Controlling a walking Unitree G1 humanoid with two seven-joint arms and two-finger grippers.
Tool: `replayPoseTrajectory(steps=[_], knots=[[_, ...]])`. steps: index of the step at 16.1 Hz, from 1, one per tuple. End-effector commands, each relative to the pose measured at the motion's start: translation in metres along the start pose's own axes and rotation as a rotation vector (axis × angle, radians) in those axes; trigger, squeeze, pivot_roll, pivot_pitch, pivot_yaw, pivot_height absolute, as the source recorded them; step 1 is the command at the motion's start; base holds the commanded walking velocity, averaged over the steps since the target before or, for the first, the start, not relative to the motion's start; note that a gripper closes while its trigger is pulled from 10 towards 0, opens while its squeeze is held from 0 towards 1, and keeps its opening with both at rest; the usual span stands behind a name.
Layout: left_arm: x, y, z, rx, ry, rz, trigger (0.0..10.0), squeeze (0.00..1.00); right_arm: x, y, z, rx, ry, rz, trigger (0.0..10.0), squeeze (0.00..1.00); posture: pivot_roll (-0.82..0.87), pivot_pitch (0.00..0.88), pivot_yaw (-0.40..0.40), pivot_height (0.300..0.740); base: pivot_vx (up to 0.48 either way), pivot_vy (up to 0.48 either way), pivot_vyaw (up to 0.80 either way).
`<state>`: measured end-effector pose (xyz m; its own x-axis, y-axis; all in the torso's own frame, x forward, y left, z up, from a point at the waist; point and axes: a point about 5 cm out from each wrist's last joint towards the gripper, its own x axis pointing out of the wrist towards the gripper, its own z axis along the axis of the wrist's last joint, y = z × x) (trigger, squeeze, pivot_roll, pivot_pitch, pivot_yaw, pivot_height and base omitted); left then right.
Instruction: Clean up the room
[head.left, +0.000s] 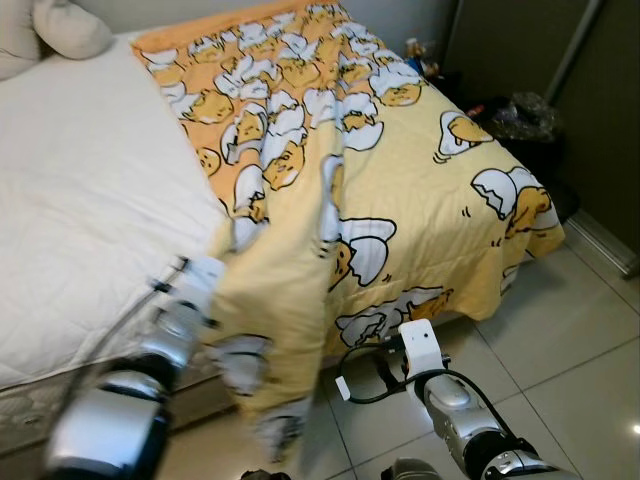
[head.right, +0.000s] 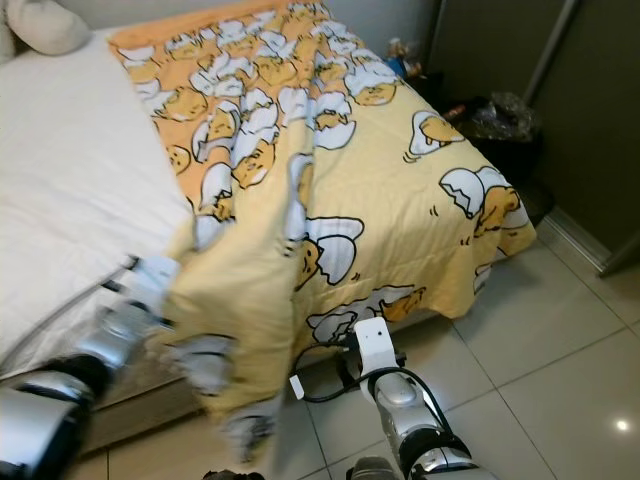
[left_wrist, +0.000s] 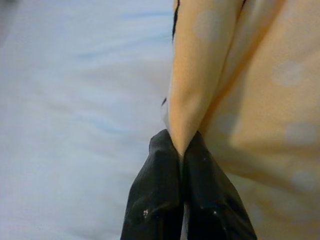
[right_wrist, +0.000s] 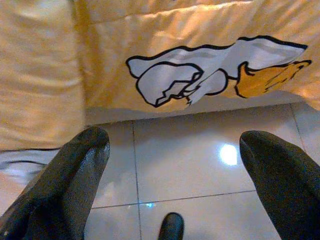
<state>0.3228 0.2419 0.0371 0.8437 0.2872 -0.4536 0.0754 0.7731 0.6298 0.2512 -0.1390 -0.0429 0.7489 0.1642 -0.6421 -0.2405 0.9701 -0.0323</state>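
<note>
Left wrist view: my left gripper is pinched tight on a fold of the yellow blanket, at the near edge of the bed. My right gripper hangs spread wide and empty over the tiled floor, near right. The blanket covers the bed's right half; a pillow sits far left.

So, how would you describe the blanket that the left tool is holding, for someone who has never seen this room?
Find the bed with its white mattress. Over the half nearer the dark wardrobe lies a yellow-and-orange blanket, its edge pinched in the shut left tool and hanging toward the tiled floor. Its cartoon egg print sets it apart from the plain pillow.
</note>
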Motion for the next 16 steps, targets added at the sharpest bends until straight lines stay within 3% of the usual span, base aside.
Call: replayPoseTrajectory(steps=[1, 2, 4, 5, 6, 7, 9, 10, 11, 13, 14, 16], knots=[[0.001, 0.023, -0.012, 0.079, 0.052, 0.087, 10.0, 0.00, -0.001, -0.001, -0.001, 0.010, -0.011, 0.001, 10.0, 0.00, -0.25, 0.062, 0.093, 0.731, 0.000, 0.000, 0.00], [0.000, 0.039, -0.024, 0.076, 0.109, 0.136, 10.0, 0.00, -0.001, -0.001, -0.001, 0.009, -0.011, 0.001, 10.0, 0.00, -0.25, 0.063, 0.094, 0.731, 0.000, 0.000, 0.00], [-0.001, 0.051, -0.034, 0.095, 0.144, 0.176, 10.0, 0.00, -0.001, -0.002, -0.002, 0.008, -0.010, 0.001, 10.0, 0.00, -0.26, 0.065, 0.095, 0.731, 0.000, 0.000, 0.00], [-0.007, 0.088, -0.052, 0.104, 0.210, 0.329, 10.0, 0.00, -0.002, -0.003, -0.003, 0.009, -0.008, -0.001, 10.0, 0.00, -0.26, 0.069, 0.089, 0.731, 0.000, 0.000, 0.00], [-0.011, 0.103, -0.059, 0.108, 0.229, 0.399, 10.0, 0.00, -0.003, -0.004, -0.004, 0.008, -0.007, 0.000, 10.0, 0.00, -0.26, 0.071, 0.086, 0.731, 0.000, 0.000, 0.00], [-0.012, 0.109, -0.060, 0.108, 0.232, 0.425, 10.0, 0.00, -0.003, -0.004, -0.005, 0.007, -0.006, 0.000, 10.0, 0.00, -0.26, 0.071, 0.086, 0.731, 0.000, 0.000, 0.00], [-0.014, 0.144, -0.036, 0.193, 0.126, 0.559, 10.0, 0.00, -0.004, -0.007, -0.007, -0.003, 0.003, 0.003, 10.0, 0.00, -0.26, 0.073, 0.072, 0.731, 0.000, 0.000, 0.00], [-0.014, 0.153, -0.024, 0.210, 0.077, 0.592, 10.0, 0.58, -0.004, -0.007, -0.008, -0.008, 0.005, 0.005, 10.0, 0.00, -0.26, 0.071, 0.072, 0.731, 0.000, 0.000, 0.00], [-0.013, 0.155, -0.018, 0.209, 0.057, 0.587, 10.0, 1.00, -0.004, -0.007, -0.008, -0.009, 0.006, 0.005, 10.0, 0.00, -0.25, 0.071, 0.073, 0.731, 0.000, 0.000, 0.00], [-0.009, 0.145, -0.011, 0.128, 0.049, 0.529, 10.0, 1.00, -0.004, -0.006, -0.009, -0.007, 0.011, 0.007, 10.0, 0.00, -0.25, 0.067, 0.083, 0.731, 0.000, 0.000, 0.00], [-0.008, 0.142, -0.011, 0.126, 0.053, 0.525, 10.0, 1.00, -0.004, -0.005, -0.010, -0.005, 0.012, 0.007, 10.0, 0.00, -0.25, 0.067, 0.083, 0.731, 0.000, 0.000, 0.00], [-0.010, 0.142, -0.015, 0.246, 0.063, 0.567, 10.0, 1.00, -0.004, -0.003, -0.011, -0.004, 0.017, 0.011, 10.0, 0.00, -0.26, 0.068, 0.086, 0.731, 0.000, 0.000, 0.00]])
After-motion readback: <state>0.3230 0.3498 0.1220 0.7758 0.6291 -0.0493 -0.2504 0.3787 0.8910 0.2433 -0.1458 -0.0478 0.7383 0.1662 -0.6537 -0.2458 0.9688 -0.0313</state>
